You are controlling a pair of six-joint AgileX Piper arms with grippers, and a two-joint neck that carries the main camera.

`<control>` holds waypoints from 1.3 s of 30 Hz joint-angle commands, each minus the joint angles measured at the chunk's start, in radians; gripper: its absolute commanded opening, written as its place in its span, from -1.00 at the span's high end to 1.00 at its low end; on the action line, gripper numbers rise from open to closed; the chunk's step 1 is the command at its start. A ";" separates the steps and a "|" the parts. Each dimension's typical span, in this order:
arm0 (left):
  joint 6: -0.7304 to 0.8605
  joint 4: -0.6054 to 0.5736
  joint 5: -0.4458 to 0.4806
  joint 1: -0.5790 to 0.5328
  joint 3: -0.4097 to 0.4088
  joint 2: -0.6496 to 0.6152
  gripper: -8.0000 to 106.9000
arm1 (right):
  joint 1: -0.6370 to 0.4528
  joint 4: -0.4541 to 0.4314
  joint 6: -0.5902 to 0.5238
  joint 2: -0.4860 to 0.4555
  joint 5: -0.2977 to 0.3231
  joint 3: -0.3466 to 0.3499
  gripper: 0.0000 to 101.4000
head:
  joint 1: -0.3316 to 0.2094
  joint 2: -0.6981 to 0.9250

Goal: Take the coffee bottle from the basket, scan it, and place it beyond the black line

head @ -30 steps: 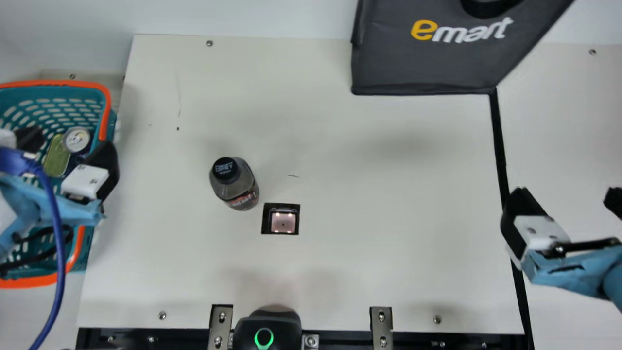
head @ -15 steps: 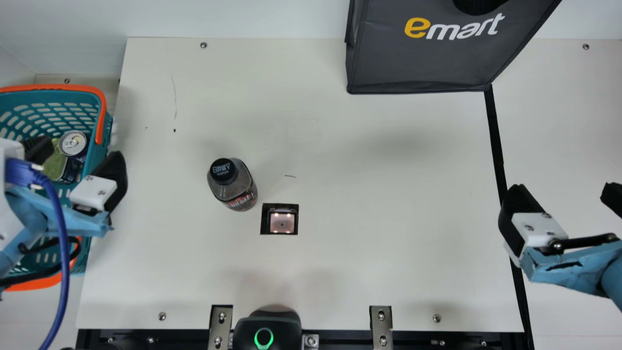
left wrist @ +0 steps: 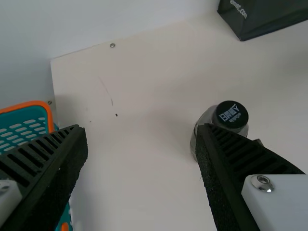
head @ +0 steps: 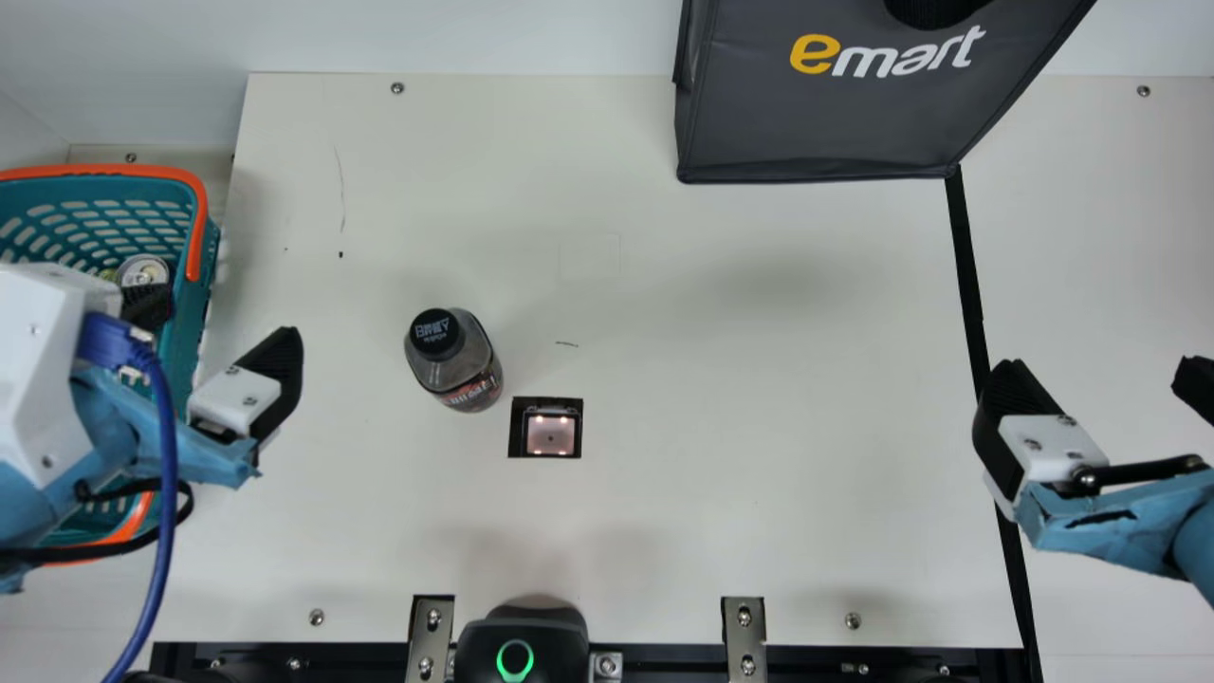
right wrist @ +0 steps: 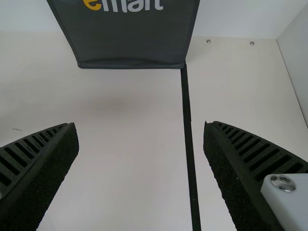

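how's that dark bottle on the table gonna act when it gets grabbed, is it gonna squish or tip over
The bottle looks like smooth, fairly firm plastic or glass, so it probably won't squash much, though it might slip a little. Standing upright on a base wider than its cap, it seems fairly steady, but a push high up could still tip it.

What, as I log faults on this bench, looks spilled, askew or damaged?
Nothing looks spilled or toppled; the coffee bottle stands upright near the scanner window. Only blemishes on the tabletop stand out: a thin scratch toward the far left corner and a short dark mark just beyond the window.
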 commanded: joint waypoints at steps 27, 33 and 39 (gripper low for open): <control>-0.490 0.318 0.077 -0.434 -0.085 0.202 -0.71 | 0.000 0.000 0.000 0.000 -0.001 0.000 -0.79 | -0.017 0.000; -0.558 0.363 0.079 -0.468 -0.088 0.238 -0.71 | 0.000 0.000 0.000 0.000 -0.001 0.000 -0.79 | -0.017 0.000; -0.611 0.396 0.077 -0.494 -0.090 0.274 -0.71 | 0.000 0.000 0.000 0.000 -0.001 0.000 -0.79 | -0.017 0.000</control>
